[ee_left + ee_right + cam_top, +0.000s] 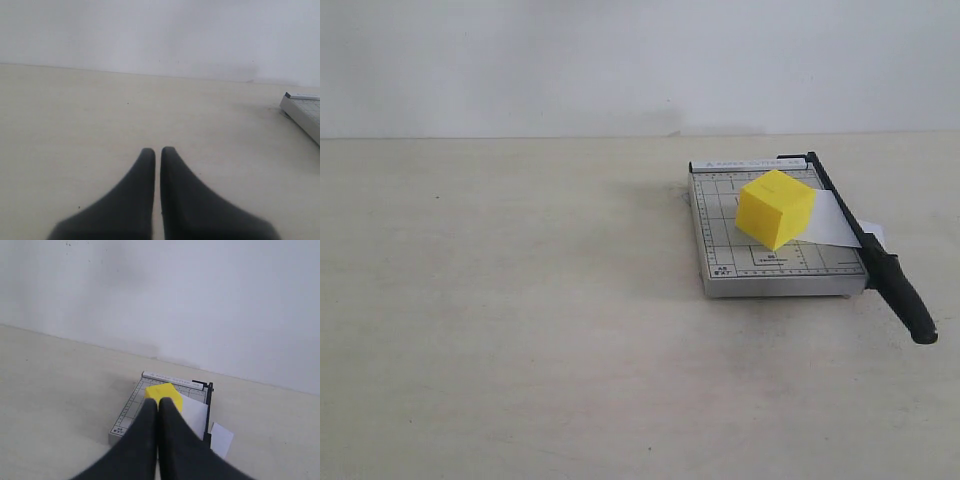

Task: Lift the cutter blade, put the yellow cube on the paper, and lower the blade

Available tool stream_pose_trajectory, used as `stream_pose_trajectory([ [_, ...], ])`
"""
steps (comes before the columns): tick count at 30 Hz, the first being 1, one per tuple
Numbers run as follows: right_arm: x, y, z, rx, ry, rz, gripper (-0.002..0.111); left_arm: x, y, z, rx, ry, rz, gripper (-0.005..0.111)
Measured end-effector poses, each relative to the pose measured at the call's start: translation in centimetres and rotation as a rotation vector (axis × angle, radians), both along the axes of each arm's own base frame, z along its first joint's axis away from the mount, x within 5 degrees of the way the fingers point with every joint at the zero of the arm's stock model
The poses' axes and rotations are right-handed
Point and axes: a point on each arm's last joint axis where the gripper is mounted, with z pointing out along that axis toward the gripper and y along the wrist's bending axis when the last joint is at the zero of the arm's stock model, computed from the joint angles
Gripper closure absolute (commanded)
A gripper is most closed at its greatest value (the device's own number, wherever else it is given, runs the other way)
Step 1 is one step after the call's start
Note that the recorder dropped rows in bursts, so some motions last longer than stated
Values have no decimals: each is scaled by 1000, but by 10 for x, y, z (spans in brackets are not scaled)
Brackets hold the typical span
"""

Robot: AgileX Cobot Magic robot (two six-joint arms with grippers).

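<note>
The yellow cube [776, 208] rests on the white paper [828, 218], which lies on the grey gridded cutter base [730, 255]. The black cutter blade [868, 245] lies flat along the base's right edge, its thick handle [908, 296] sticking out toward the front. A strip of paper [873, 233] pokes out beyond the blade. In the right wrist view the cube [164, 392], paper [194, 415] and blade [208, 412] show beyond my right gripper [158, 404], which is shut, empty and held well back. My left gripper [157, 150] is shut and empty over bare table.
The pale table [500, 320] stretches left of the cutter. A white wall [620, 60] stands behind it. A corner of the cutter base [305, 111] shows at the edge of the left wrist view. Neither arm appears in the exterior view.
</note>
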Motion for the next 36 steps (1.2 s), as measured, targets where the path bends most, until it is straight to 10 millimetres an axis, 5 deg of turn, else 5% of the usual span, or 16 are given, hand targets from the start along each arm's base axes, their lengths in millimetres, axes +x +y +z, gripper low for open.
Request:
stream_pose_trajectory([
  [6, -5, 1, -37, 65, 76, 6, 108, 0, 0, 0, -1, -5, 3, 102],
  [30, 5, -7, -35, 86, -59, -85, 108, 0, 0, 1, -2, -11, 6, 102],
  [36, 20, -13, -56, 113, -121, -156, 108, 0, 0, 1, -2, -11, 6, 102],
])
